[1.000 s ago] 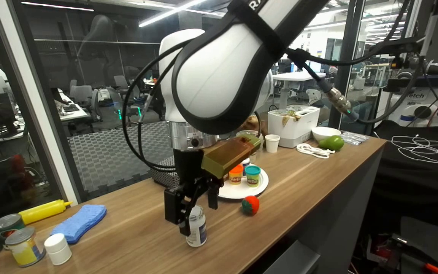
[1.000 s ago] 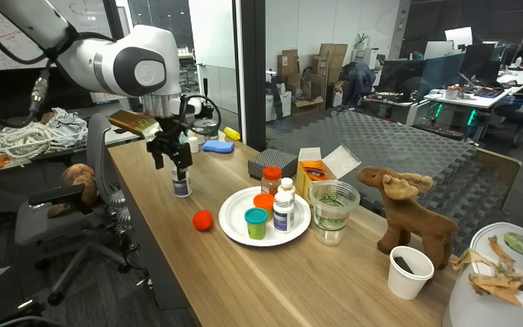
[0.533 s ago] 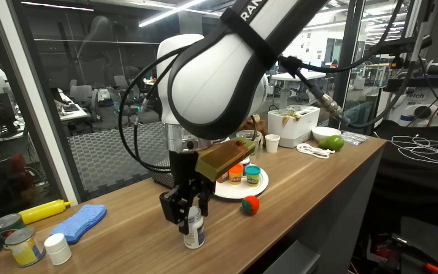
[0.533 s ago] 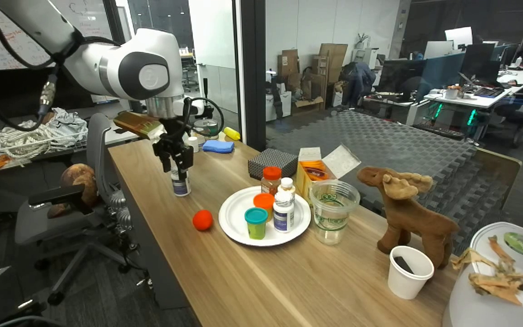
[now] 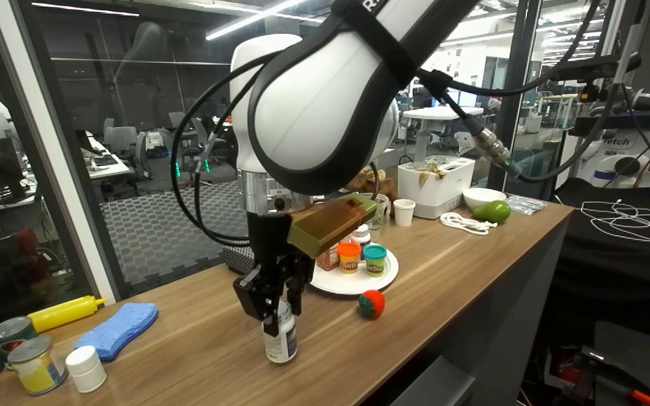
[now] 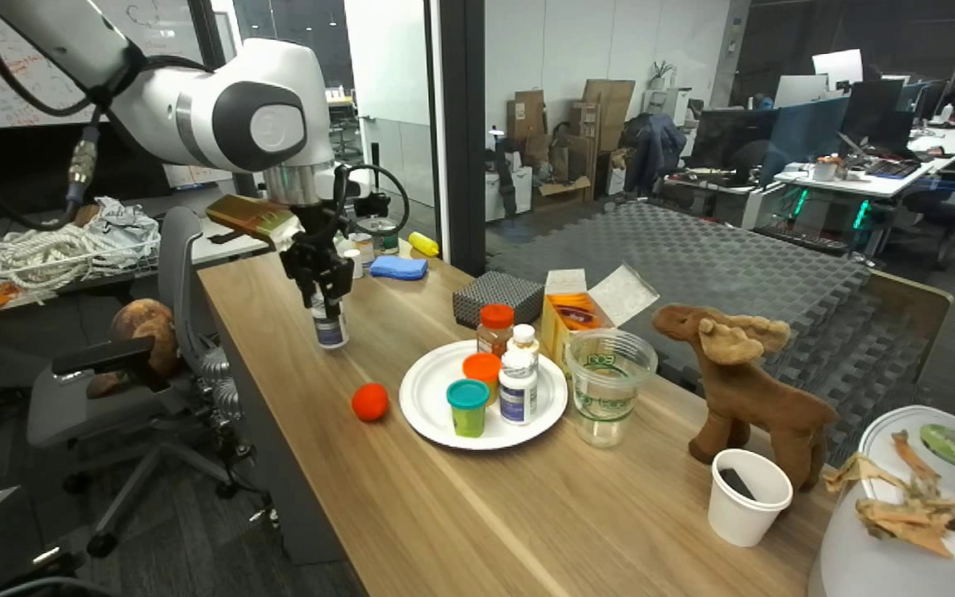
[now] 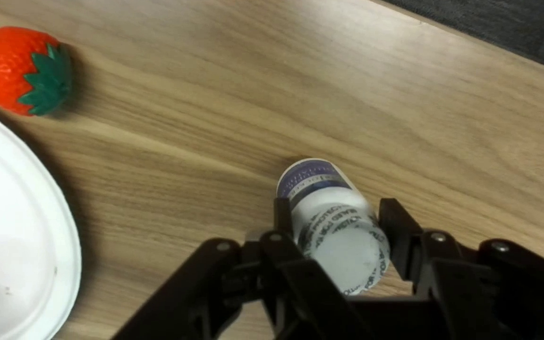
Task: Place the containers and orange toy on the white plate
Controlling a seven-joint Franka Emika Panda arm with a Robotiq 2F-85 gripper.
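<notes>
A white pill bottle [image 7: 340,231] pinched in the hand [image 7: 336,212], toy strawberry [image 6: 370,402] just off the white plate [image 6: 424,398]

The setup's a long wood-topped table [image 6: 411,514], warm brown with streaky grain, gray side panel [image 5: 505,296] underneath. It runs along a glass wall [image 5: 150,113], and past the hand, through the glass, you get an office: white desks [image 6: 859,178], dark monitors [image 6: 730,133], a floor of knobbly gray mats [image 6: 676,249]. There's also a gray office chair [image 6: 175,274] by the table, well apart from the hand.

Both black fingers [image 7: 397,231] sit against the bottle's sides up near the cap, so that's a grip. Printed seal around the cap, purple-blue label, smooth white plastic. Can't tell if its base touches the wood.

The strawberry's near the hand, on the table right beside the plate's rim: shiny, dimpled, orange-red with a jagged green leaf crown. The plate is round, flat and matte. Standing on it, all upright: a teal-lidded Play-Doh tub [image 5: 375,262], an orange-lidded Play-Doh tub [image 5: 349,259], a see-through amber jar [image 6: 495,332] and two more white bottles [image 6: 519,394].

Farther from the hand, past the plate: a clear ribbed plastic cup [image 6: 606,406] and a fuzzy plush moose [image 6: 743,381]. On the hand's opposite side: a wavy blue sponge [image 5: 119,330] and a yellow squeeze bottle [image 5: 65,314].
</notes>
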